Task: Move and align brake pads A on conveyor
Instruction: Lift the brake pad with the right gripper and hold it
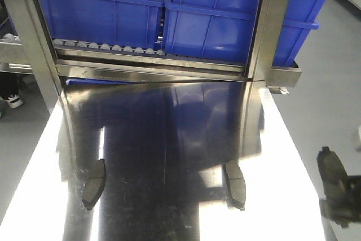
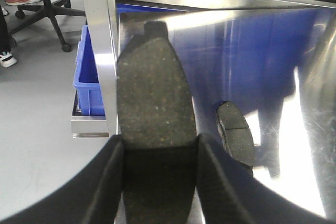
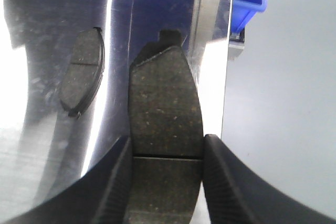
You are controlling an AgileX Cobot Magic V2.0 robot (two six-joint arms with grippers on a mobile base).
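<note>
Now our left gripper (image 2: 160,144) clamps one brake pad (image 2: 155,98), our right gripper (image 3: 167,145) a second pad (image 3: 165,103), both jutting toward twelve o'clock over the steel table (image 1: 169,128). We judge this mid-carry: the conveyor, unseen here, comes next, while two loose pads (image 1: 93,184) (image 1: 235,183) lie at seven and five o'clock.

Your carrying surface: steel table (image 1: 169,134), shiny, fine scratches, blue reflection in middle. Far edge meets rack (image 1: 152,67) rail. Directly on table you find two pads, well apart, both flat, dark face up. Left pad (image 1: 94,183) (image 2: 236,134) in left half. Right pad (image 1: 235,184) (image 3: 82,71) in right half. Each shows thin groove across middle.
</note>
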